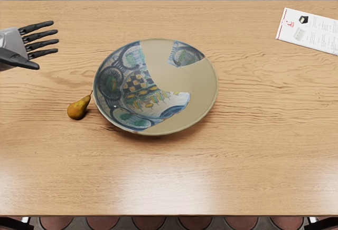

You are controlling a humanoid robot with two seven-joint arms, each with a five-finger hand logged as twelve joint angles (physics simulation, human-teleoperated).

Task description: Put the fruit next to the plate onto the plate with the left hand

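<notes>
A small yellow-brown pear (78,107) lies on the wooden table just left of the plate, its stem pointing up-right toward the rim. The plate (203,90) is a wide shallow dish with a blue, green and yellow painted pattern, sitting mid-table. My left hand (33,44) comes in from the left edge, hovering above and to the left of the pear, well apart from it. Its black fingers are spread straight out to the right and hold nothing. The right arm does not show.
A white printed sheet (308,30) lies at the back right of the table. The table's (169,177) front edge runs along the bottom of the view, with round reddish-brown floor tiles just below it.
</notes>
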